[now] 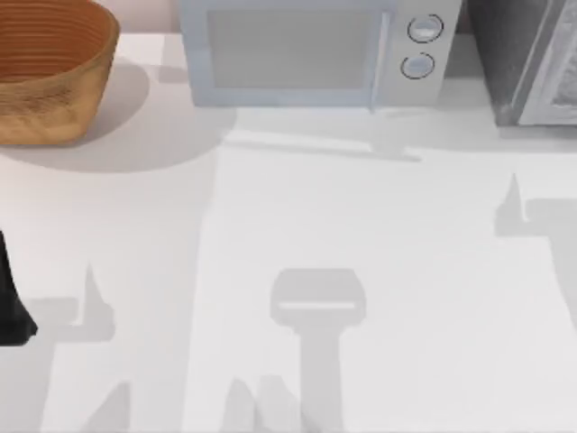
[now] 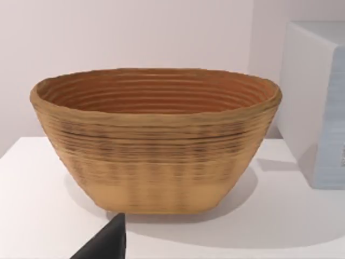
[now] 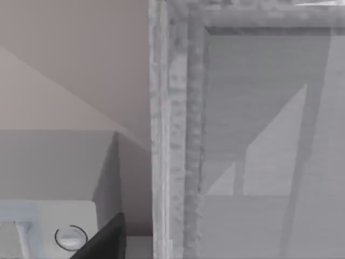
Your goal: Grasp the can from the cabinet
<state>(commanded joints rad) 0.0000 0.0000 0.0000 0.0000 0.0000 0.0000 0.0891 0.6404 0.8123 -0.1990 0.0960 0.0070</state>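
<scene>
White table (image 1: 288, 271): woven basket (image 1: 45, 72) left of microwave (image 1: 306, 54), interior empty; cabinet (image 1: 527, 63) right of microwave, door closed. Gripper states: cannot tell. Left arm (image 1: 11, 302) beneath basket.

Table (image 1: 361, 271): white, bare middle.
Basket (image 1: 45, 68): 10 o'clock.
Microwave (image 1: 306, 54): 12 o'clock.
Cabinet (image 1: 527, 63): 2 o'clock.

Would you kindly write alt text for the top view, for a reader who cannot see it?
A white table seen from above, with a woven brown basket at its far left, a pale blue-grey microwave with two round knobs at the back centre, and the dark speckled cabinet at the far right. A dark part of the left arm sits at the left edge.
</scene>
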